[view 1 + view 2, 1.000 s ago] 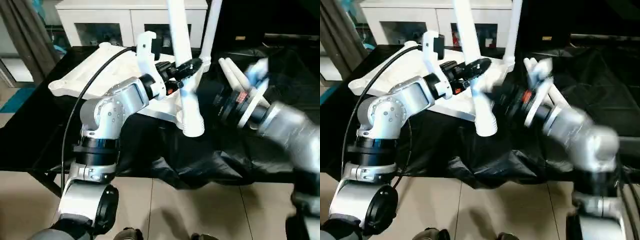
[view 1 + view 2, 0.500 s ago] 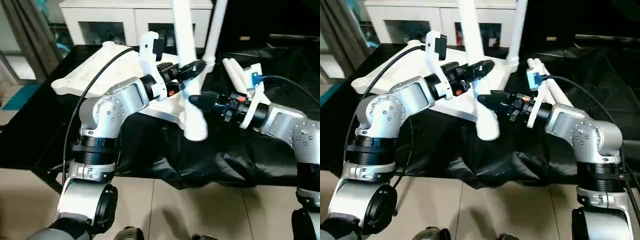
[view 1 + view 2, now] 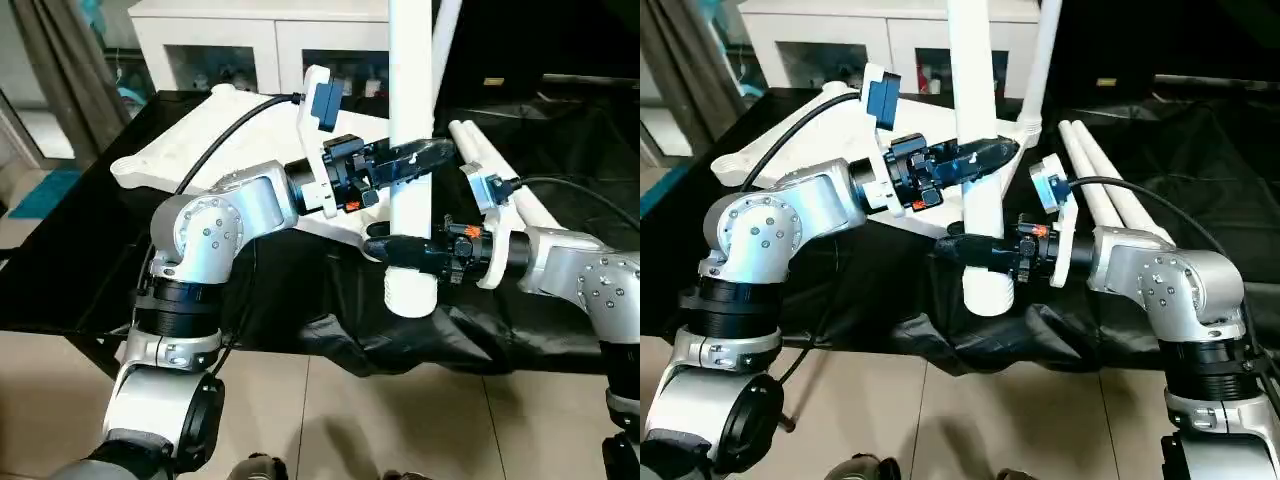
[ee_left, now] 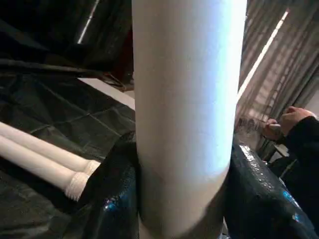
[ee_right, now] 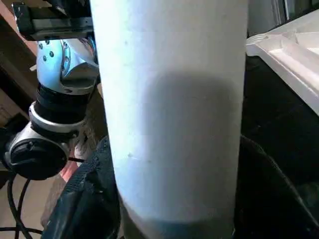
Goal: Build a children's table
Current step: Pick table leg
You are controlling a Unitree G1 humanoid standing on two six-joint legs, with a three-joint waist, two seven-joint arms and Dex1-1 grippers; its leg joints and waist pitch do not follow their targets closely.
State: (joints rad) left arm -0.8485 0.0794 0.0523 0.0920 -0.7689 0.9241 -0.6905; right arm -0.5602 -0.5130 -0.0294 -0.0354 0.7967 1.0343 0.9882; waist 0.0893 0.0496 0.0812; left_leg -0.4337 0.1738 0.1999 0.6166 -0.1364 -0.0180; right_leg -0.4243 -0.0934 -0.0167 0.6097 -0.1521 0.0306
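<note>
While both forearms reach inward level, left fingers and right fingers clamped on upright leg

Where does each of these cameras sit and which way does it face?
Head stereo pair: on the head, looking forward and down at the upright white plastic tube leg before the upturned white plastic tabletop; both silver forearms show.
Left wrist view: along the left tool, whose black fingers flank that leg.
Right wrist view: along the right tool, clasping the leg lower down; the left arm shows behind.
Shared: the head and left wrist views both show two spare white tube legs lying on the black cloth.
</note>
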